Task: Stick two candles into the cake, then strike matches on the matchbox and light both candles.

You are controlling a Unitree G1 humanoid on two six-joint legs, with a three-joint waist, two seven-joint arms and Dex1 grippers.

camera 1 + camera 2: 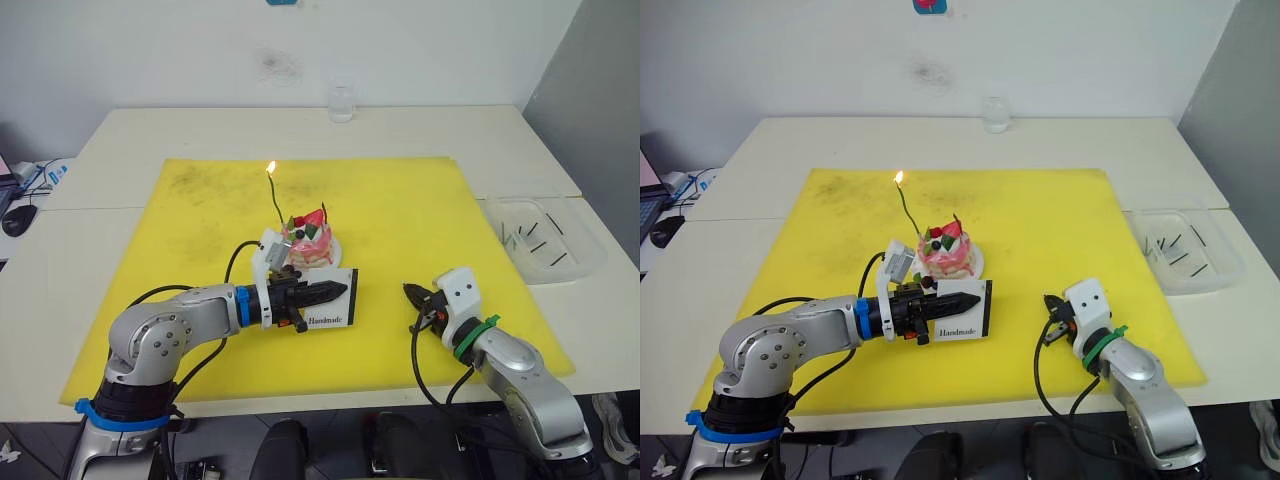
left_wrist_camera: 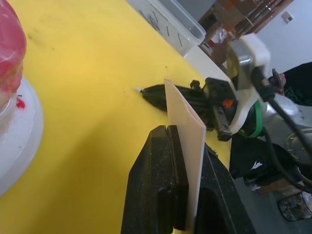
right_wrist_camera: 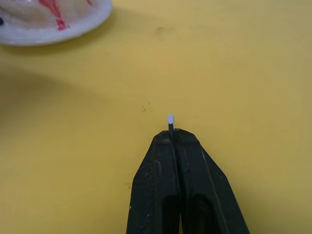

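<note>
A yellow mat [image 1: 400, 210] covers our pale table [image 1: 150, 135]; on it the pink layered cake [image 1: 310, 245] sits on its white plate, the green candle [image 1: 274, 195] already burning, the reddish candle [image 1: 323, 212] seemingly unlit. Our left gripper [image 1: 322, 294] clamps the flat matchbox [image 1: 335, 305] upright; our right gripper [image 1: 415, 296], well apart, pinches a thin match [image 3: 170, 121], pale tip protruding. Next, we judge, comes a quick regrip of the match.
</note>
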